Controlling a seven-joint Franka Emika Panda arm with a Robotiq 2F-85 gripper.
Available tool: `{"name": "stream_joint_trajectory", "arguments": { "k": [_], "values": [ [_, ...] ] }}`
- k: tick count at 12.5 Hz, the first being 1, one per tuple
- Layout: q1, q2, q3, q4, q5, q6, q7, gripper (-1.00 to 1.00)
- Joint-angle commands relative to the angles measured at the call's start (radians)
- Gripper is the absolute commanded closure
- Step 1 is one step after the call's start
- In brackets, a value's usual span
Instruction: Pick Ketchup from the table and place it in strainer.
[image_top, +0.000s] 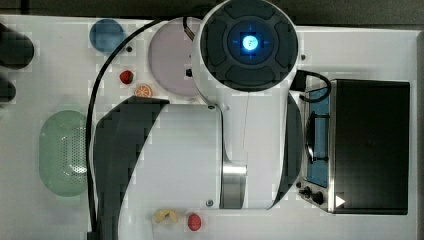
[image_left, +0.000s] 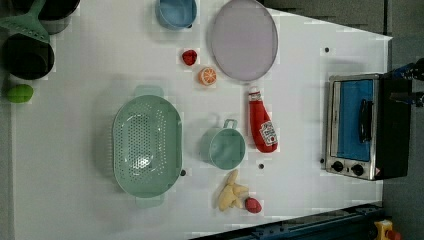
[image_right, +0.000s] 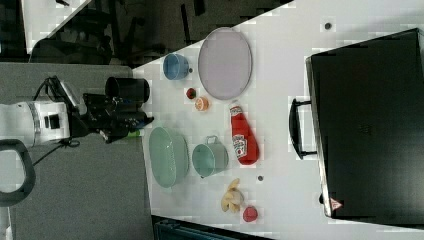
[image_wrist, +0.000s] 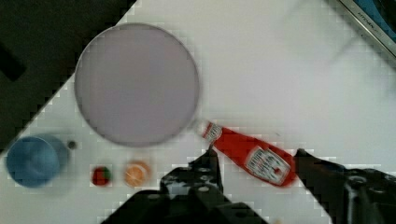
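Gripper part open, holding nothing, up over the ketchup. Ketchup lying flat on the table, near the lilac plate, just beside the green cup. Strainer past the cup.

No wording can be read anywhere: the ketchup bottle carries a white label patch with print too blurred to make out, and the toaster oven shows a small red-and-white warning triangle.
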Motion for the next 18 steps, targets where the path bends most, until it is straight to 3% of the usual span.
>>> {"name": "stream_joint_trajectory", "arguments": {
  "k": [1, 3, 7, 10, 14, 18],
  "values": [
    [-0.096, -0.17, 0.06, -0.074, 0.015, -0.143, -0.057, -0.58],
    [-0.094, -0.149, 0.065, -0.1, 0.015, -0.132, -0.071, -0.99],
    [-0.092, -0.084, 0.086, -0.206, 0.015, -0.071, -0.261, -1.0],
    [-0.091, -0.033, 0.101, -0.297, 0.015, 0.025, -0.561, -1.0],
    [-0.09, 0.009, 0.111, -0.429, 0.014, 0.278, -0.943, -1.0],
    [-0.085, 0.042, 0.118, -0.569, 0.014, 0.551, -0.989, -1.0]
  ]
}}
